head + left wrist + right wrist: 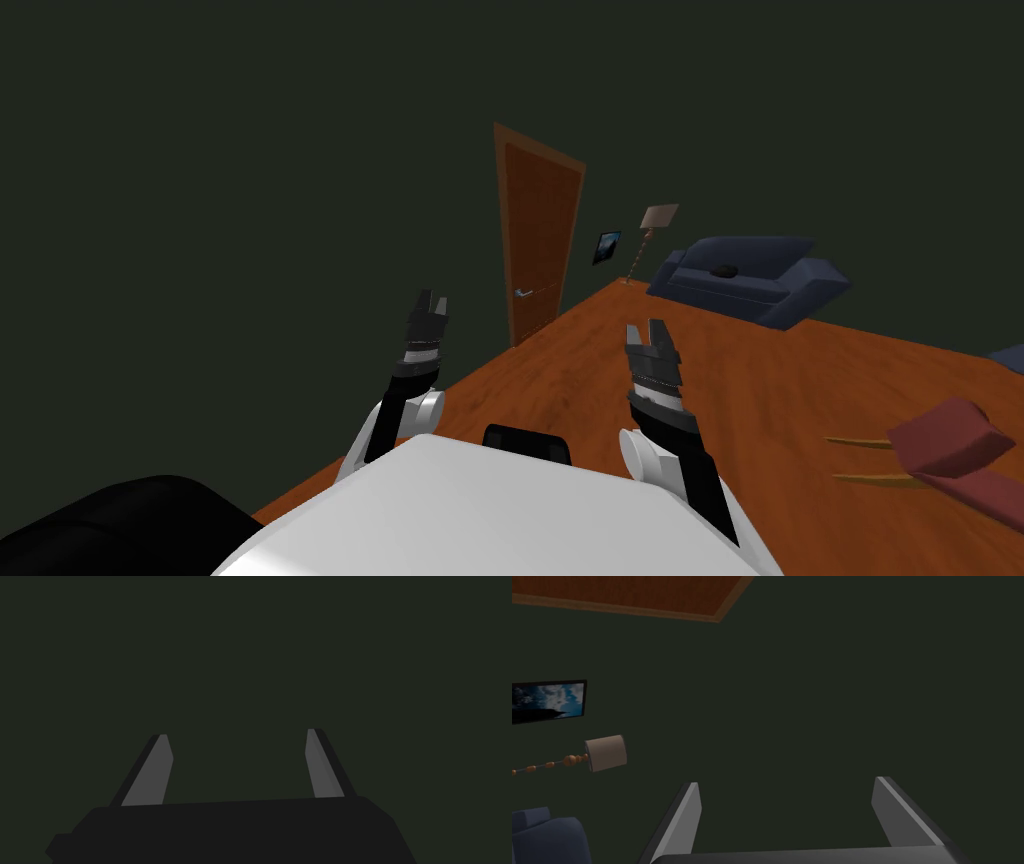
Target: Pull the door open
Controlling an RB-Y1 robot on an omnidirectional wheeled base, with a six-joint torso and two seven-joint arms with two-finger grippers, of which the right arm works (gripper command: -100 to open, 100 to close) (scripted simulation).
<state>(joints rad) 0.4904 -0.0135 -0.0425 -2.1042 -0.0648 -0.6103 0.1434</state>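
Note:
A brown wooden door (pixel 537 235) stands shut in the dark green wall, some way ahead across the floor. Its small metal lever handle (pixel 523 292) sits low on the edge nearer me. A corner of the door's frame (pixel 637 596) also shows in the right wrist view. My left gripper (pixel 432 300) is raised in front of me, open and holding nothing, with its fingers (pixel 155 771) facing the bare wall. My right gripper (pixel 646 331) is held up beside it, open too, its fingers (pixel 684 821) apart. Both grippers are well short of the door.
A dark blue sofa (pixel 745 275) stands against the wall right of the door, with a floor lamp (pixel 652 228) and a small picture (pixel 606 246) between them. A dark red chair (pixel 955 450) is near my right. The wooden floor (pixel 700 380) runs to the door.

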